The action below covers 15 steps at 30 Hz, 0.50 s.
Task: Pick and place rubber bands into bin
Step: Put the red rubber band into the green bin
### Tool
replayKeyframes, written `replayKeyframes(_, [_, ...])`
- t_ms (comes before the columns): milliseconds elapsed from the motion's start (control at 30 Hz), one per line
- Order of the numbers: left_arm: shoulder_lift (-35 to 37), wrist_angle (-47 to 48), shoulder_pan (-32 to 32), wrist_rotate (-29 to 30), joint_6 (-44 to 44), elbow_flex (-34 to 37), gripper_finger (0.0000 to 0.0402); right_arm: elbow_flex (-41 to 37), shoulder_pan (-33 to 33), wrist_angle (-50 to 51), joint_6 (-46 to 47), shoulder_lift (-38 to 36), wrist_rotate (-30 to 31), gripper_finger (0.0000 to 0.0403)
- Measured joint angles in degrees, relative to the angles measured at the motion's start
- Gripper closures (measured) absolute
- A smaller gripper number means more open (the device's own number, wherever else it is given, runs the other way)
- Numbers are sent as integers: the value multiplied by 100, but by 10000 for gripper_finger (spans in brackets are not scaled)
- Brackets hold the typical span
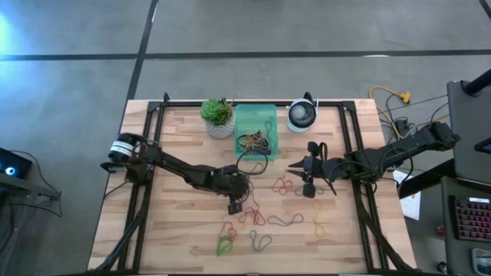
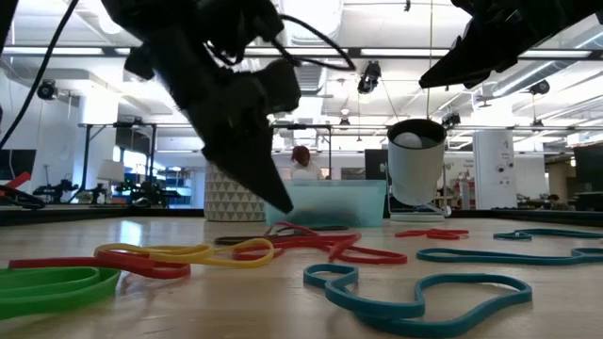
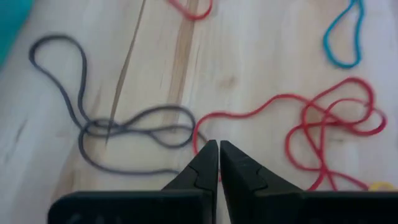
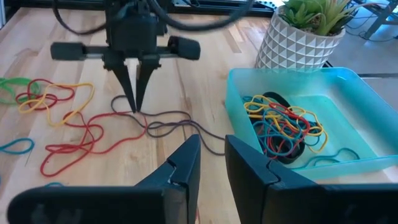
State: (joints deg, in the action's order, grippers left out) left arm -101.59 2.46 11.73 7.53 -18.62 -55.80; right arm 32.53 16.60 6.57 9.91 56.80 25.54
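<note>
On the pale, wood-grained plank table [image 1: 184, 230], thin floppy elastic rubber bands [image 1: 253, 216] in red, yellow, green, teal and dark grey are lying scattered in loose, tangled loops across the middle and near side. The small translucent mint-green rectangular plastic bin [image 1: 255, 121] is sitting at the far edge, between a white faceted pot with a spiky green plant [image 1: 218, 117] and a round white-and-dark device [image 1: 302, 115]; a multicoloured knot of bands is already resting on its floor, seen through the low walls. The left gripper [image 3: 219, 152] is pointing down at the table near the bin's front, its two dark tapered fingers pressed together, tips just above the wood over a dark grey band [image 3: 112, 127] and a red band [image 3: 323, 124]; whether any strand is pinched there is hard to make out. The right gripper [image 4: 211, 146] is hovering above the table to the right of the bin, fingers slightly parted, holding nothing. The low view is cutting off both arms at the top.
</note>
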Motion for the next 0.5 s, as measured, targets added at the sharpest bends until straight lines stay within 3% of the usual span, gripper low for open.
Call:
replayKeyframes(367, [379, 97, -2, -22, 156, -54, 401, -7, 0, 11, 16, 0, 1, 335])
replayKeyframes(500, [327, 154, -2, -362, 156, -12, 399, -9, 0, 8, 37, 0, 2, 335])
